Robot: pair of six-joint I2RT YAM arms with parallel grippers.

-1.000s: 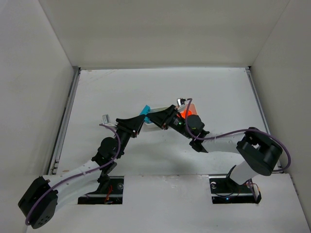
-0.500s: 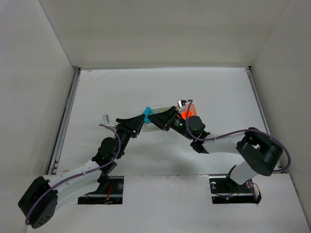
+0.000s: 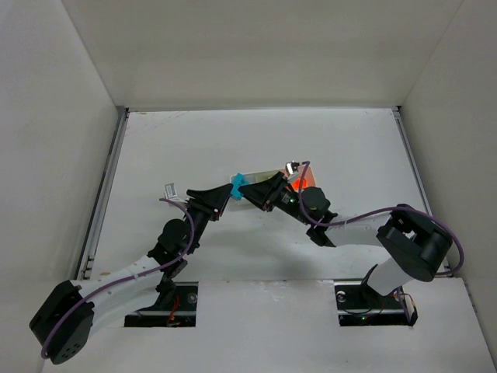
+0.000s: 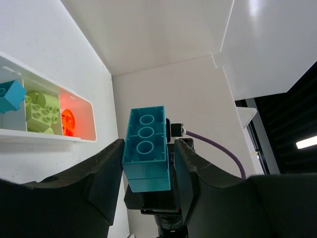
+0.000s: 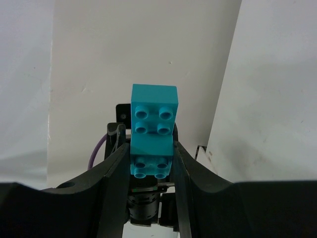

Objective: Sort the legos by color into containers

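Legos [image 4: 43,113] already sorted lie by colour in the tray [image 4: 49,135], at 9 o'clock in left wrist view. The remaining teal brick [image 4: 147,144], pinched by right gripper alone, is not yet delivered.

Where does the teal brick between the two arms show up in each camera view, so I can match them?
Top external: teal brick mid-frame, between left end effector and right end effector.
Left wrist: centre, hollow underside toward the camera, between the left fingers.
Right wrist: centre, studs toward the camera, lower half between the right fingers.
Shared landmark: the opposite end effector, directly behind the brick in both wrist views; both meet there in the top view.
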